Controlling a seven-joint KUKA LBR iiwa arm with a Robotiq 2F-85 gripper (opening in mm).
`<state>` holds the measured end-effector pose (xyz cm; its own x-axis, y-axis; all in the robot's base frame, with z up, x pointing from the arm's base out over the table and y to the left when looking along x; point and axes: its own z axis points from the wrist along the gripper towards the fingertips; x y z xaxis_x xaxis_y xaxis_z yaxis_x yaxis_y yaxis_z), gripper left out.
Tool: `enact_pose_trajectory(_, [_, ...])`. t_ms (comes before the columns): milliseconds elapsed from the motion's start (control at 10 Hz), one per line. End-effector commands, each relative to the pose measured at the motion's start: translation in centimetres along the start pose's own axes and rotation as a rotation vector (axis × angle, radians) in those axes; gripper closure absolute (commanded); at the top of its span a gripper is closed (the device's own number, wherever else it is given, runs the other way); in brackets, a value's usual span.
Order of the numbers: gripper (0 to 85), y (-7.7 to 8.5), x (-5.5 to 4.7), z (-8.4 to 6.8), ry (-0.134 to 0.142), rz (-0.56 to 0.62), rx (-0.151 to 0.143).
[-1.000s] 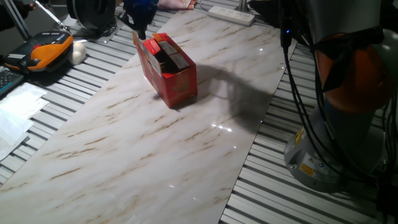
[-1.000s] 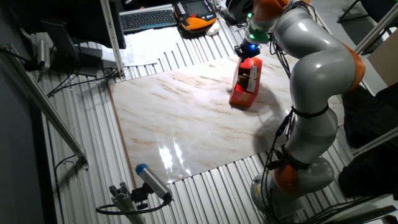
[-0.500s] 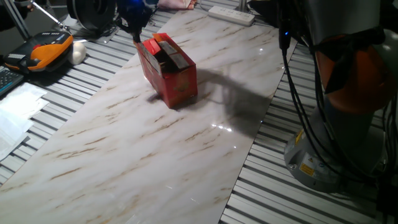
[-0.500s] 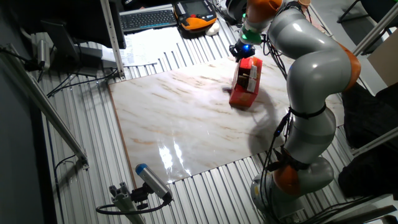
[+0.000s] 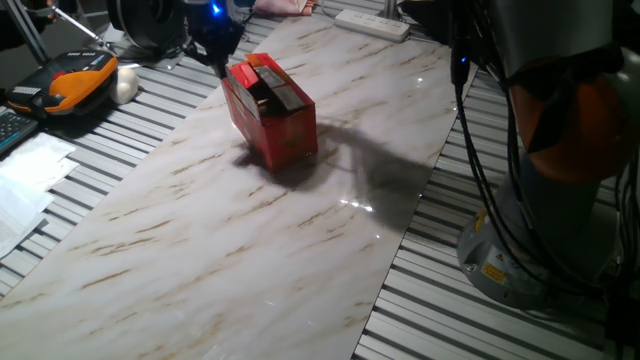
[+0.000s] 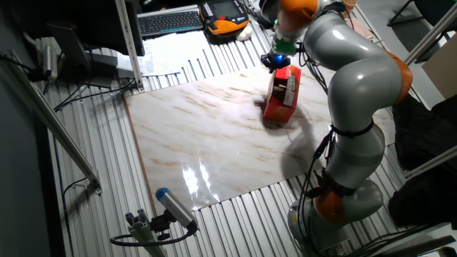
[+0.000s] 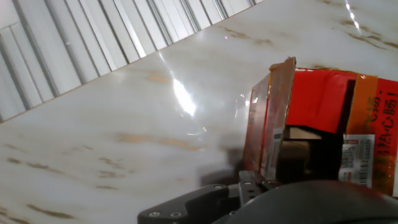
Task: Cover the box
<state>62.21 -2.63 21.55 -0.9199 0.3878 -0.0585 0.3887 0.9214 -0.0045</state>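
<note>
One fixed view shows the box (image 5: 272, 112) in the upper middle of the frame on the table (image 5: 250, 250), one flap upright, and the gripper (image 5: 213, 28) beside it, probably to push it shut; the gripper is closed.

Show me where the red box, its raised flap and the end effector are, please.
box (image 5: 285, 135), one fixed view, red front face.
raised flap (image 7: 273, 118), hand view, flap's edge.
end effector (image 5: 214, 42), one fixed view, dark fingertips.

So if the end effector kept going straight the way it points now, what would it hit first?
Probably the marble tabletop beside the red box; the upright flap stands to the side of the end effector. Depth is hard to judge.
</note>
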Motion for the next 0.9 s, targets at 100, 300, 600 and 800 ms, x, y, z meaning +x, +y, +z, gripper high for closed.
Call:
enact_pose_trajectory(100, [85.0, -0.7, 0.4, 0.6, -0.016, -0.031, 0.026])
enact_pose_trajectory(300, [85.0, -1.6, 0.7, 0.6, -0.014, -0.058, 0.029])
enact_pose_trajectory(600, [85.0, -3.1, 1.1, 1.1, -0.029, -0.098, 0.045])
enact_pose_trajectory(800, [85.0, -4.4, 0.9, 2.1, -0.034, -0.131, 0.03])
